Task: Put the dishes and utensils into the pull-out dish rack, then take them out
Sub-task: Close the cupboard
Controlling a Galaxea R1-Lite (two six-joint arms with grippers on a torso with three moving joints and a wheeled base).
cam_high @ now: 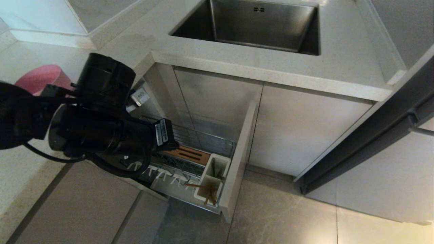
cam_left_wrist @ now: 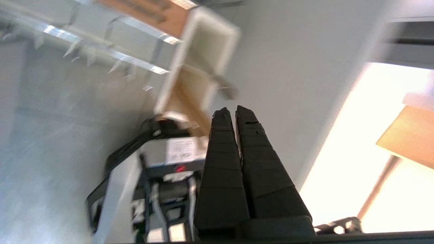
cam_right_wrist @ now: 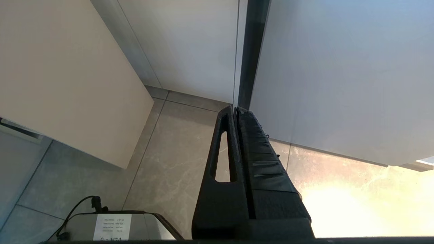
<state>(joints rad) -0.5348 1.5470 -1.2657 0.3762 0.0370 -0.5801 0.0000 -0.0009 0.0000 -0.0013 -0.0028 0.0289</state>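
The pull-out dish rack [cam_high: 203,140] stands drawn out under the counter, with a wooden slotted strip [cam_high: 190,154], white prongs [cam_high: 162,174] and white utensil cups [cam_high: 213,169]. Light-wood chopsticks [cam_high: 208,195] stand in the nearer cup. A pink bowl [cam_high: 37,79] sits on the counter at the far left. My left arm [cam_high: 98,128] hangs over the rack's left part and hides its own fingers in the head view. In the left wrist view my left gripper [cam_left_wrist: 234,110] is shut and empty, a little short of the blurred cups [cam_left_wrist: 206,44]. My right gripper [cam_right_wrist: 234,109] is shut, parked above the floor.
A steel sink [cam_high: 257,27] is set into the counter above the rack. The rack's beige front panel [cam_high: 242,152] juts into the floor space. A dark cabinet edge [cam_high: 373,135] runs along the right. My own base [cam_left_wrist: 152,176] shows below the left gripper.
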